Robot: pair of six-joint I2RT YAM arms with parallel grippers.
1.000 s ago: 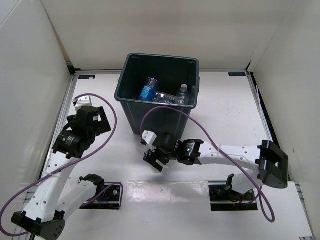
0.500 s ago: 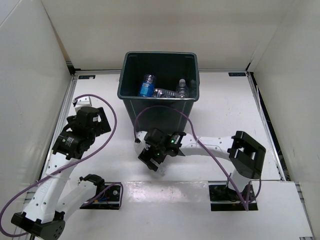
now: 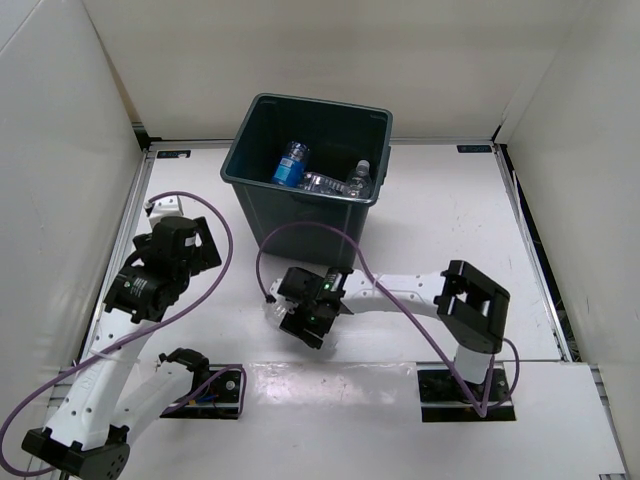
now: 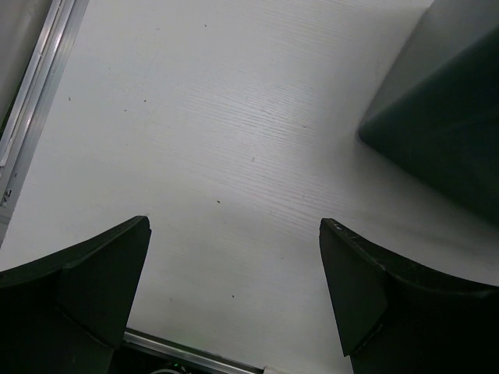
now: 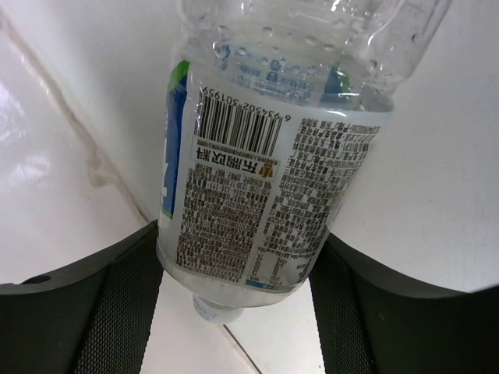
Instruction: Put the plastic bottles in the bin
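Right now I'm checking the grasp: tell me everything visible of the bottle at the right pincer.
The labelled bottle is clear plastic with droplets inside; its white label carries a barcode, small print and a blue-green edge. It sits in the right pincer, whose dark fingers press against both its sides. Its upper end is cut off by the picture's edge.
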